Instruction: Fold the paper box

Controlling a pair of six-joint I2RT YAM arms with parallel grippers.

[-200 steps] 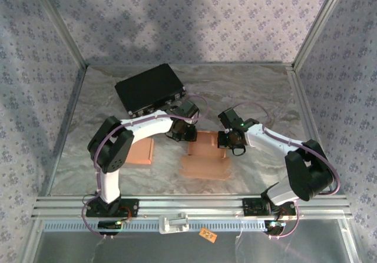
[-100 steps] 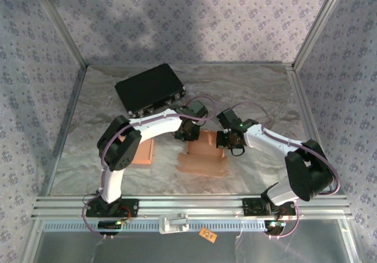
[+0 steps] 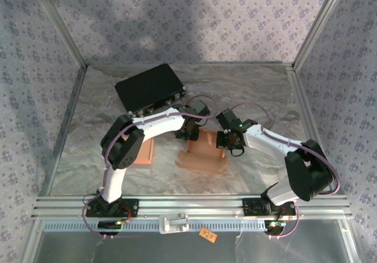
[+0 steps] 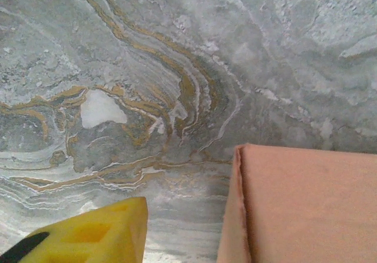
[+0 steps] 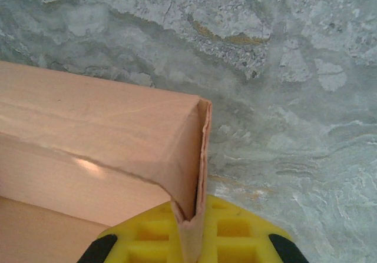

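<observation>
Item: paper box (image 3: 203,156), sitting mid-table, at 5 o'clock from black case (image 3: 150,88). Right gripper (image 5: 191,239) clenching its 3 o'clock wall. Left gripper (image 3: 187,135) hovering at its 11 o'clock corner, state unclear. Risk: pinched wall probably tearing or slipping under uneven pulling.

The paper box (image 5: 100,127) is looking smooth and matt; the table (image 4: 247,51) is looking marbled like grey stone.

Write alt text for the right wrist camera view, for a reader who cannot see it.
The yellow-padded right gripper is shut on the upright corner edge of a salmon-coloured paper box, whose folded wall runs left across the frame. Behind the box lies the grey marble-patterned table top.
</observation>
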